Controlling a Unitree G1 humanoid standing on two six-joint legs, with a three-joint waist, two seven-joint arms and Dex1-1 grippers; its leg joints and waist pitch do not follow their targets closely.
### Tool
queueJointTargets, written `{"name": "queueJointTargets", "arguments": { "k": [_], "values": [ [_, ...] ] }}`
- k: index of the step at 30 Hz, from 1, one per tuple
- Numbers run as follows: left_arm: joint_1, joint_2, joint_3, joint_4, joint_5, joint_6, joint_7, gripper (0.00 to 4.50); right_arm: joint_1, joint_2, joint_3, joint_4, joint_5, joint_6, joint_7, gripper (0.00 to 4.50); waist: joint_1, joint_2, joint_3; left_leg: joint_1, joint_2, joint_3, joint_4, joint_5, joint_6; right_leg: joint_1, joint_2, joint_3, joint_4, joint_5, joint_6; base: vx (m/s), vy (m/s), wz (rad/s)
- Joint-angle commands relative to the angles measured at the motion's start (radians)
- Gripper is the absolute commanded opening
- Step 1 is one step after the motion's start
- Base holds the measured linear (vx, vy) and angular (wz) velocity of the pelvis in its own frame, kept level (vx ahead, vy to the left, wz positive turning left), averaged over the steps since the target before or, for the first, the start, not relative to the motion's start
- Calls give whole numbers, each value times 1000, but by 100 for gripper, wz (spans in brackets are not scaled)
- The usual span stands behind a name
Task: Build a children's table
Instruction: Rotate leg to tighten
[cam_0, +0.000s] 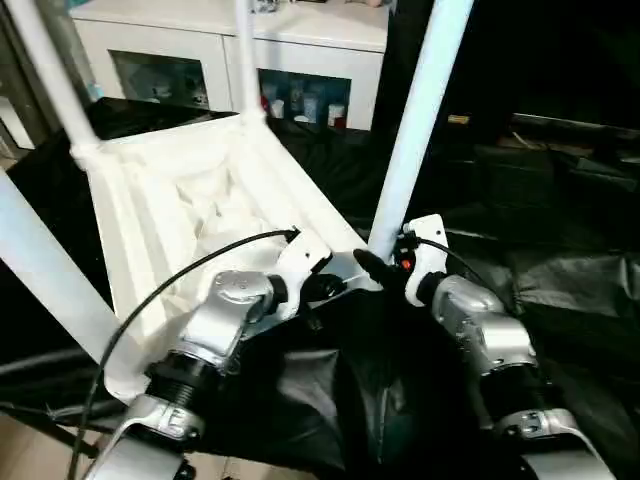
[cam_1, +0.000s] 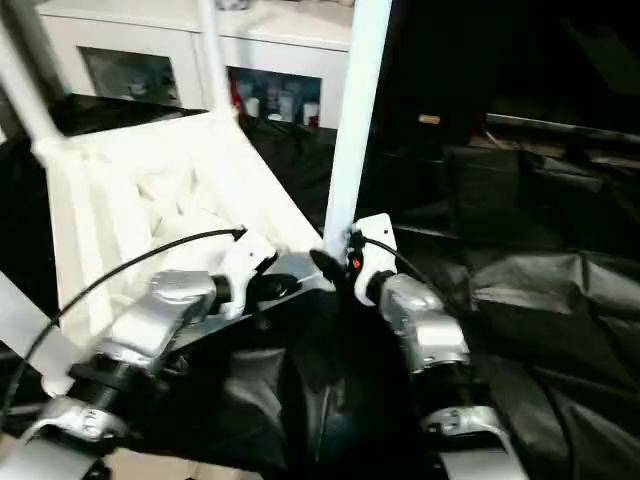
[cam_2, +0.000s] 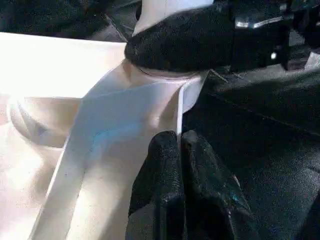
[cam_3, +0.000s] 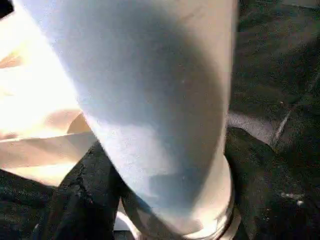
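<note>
Silver-armed left claw (cam_0: 322, 288), pressed together, pinches the upturned white plastic children's table's (cam_0: 190, 200) rim; at three o'clock, right claw (cam_3: 160, 200) straddles its corner tube leg (cam_0: 420, 120).

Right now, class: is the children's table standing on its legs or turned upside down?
Upside down. The children's table lies top-down on the black-draped work table, its ribbed underside facing up and its white legs pointing upward.

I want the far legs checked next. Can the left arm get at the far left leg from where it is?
Probably not without letting go: the left gripper is shut on the tabletop rim at the near corner, and the far left leg stands across the whole top.
</note>
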Motion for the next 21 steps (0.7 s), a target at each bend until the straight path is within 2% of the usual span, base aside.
{"name": "queueJointTargets", "arguments": {
  "k": [1, 2, 6, 8, 9, 10, 11, 12, 13, 15, 16, 17, 18, 21],
  "values": [
    [-15, -77, -25, 0, -45, -21, 22, 0, 21, 79, 107, 15, 10, 50, 99, 341, 0, -13, -46, 6, 12, -3, -60, -215, 37, 32, -22, 17, -74, -167, -190, 0, 0, 0],
    [-12, -69, -26, -3, -45, -24, 14, 0, 23, 73, 115, 5, 12, 58, 117, 366, 0, -12, -46, 6, 12, -4, -61, -219, 39, 33, -23, 17, -75, -175, -190, 0, 0, 0],
    [0, -28, -27, -19, -44, -26, -37, 0, 36, 24, 145, -34, 14, 64, 207, 376, 1, -9, -44, 6, 14, -7, -65, -247, 32, 33, -24, 16, -79, -224, -178, 0, 0, 0],
    [9, -4, -33, -34, -47, -28, -79, 0, 43, -4, 154, -59, 26, 70, 265, 376, -1, -11, -45, 6, 14, -6, -63, -242, 33, 33, -24, 16, -77, -204, -182, 0, 0, 0],
    [9, -4, -33, -34, -47, -28, -79, 0, 43, -4, 154, -59, 26, 70, 265, 376, 1, -10, -47, 5, 15, -5, -62, -235, 37, 35, -24, 17, -76, -188, -187, 0, 0, 0],
    [20, 20, -42, -51, -52, -34, -121, 0, 50, -33, 163, -81, 34, 71, 318, 376, 2, -3, -48, 5, 15, -6, -62, -229, 37, 36, -25, 17, -74, -175, -191, 0, 0, 0],
    [39, 60, -60, -83, -66, -44, -198, 0, 60, -79, 171, -117, 53, 83, 399, 376, 3, -3, -51, 6, 15, -6, -61, -219, 40, 39, -24, 15, -72, -149, -200, 0, 0, 0],
    [42, 65, -62, -88, -68, -45, -209, 0, 61, -84, 173, -123, 56, 86, 410, 376, 5, -2, -52, 6, 15, -8, -61, -215, 45, 42, -23, 14, -71, -136, -204, 0, 0, 0],
    [45, 69, -64, -91, -70, -45, -217, 0, 62, -88, 173, -126, 58, 89, 417, 376, 2, 0, -51, 5, 16, -5, -61, -206, 55, 39, -22, 15, -67, -95, -224, 0, 0, 0],
    [62, 110, -82, -130, -88, -50, -297, 0, 75, -143, 182, -169, 75, 106, 497, 376, 5, -1, -54, 7, 17, -6, -60, -201, 54, 42, -23, 13, -65, -88, -233, 0, 0, 0],
    [65, 119, -85, -139, -92, -49, -314, 0, 78, -156, 184, -180, 80, 109, 517, 376, 6, 2, -53, 9, 19, -4, -59, -198, 59, 39, -23, 15, -63, -70, -246, 0, 0, 0],
    [66, 126, -87, -144, -93, -47, -325, 0, 81, -170, 184, -189, 82, 115, 534, 376, 8, 1, -54, 11, 19, -5, -58, -198, 58, 39, -23, 14, -63, -70, -248, 0, 0, 0],
    [65, 136, -89, -145, -91, -47, -337, 0, 84, -189, 182, -198, 86, 121, 556, 376, 11, -4, -56, 12, 20, -3, -57, -184, 62, 41, -21, 14, -60, -53, -254, 0, 0, 0],
    [67, 172, -96, -159, -92, -40, -385, 0, 94, -245, 181, -220, 86, 127, 627, 376, 19, -2, -55, 12, 20, -2, -56, -181, 64, 41, -24, 15, -58, -51, -260, 0, 0, 0]
  ]
}}
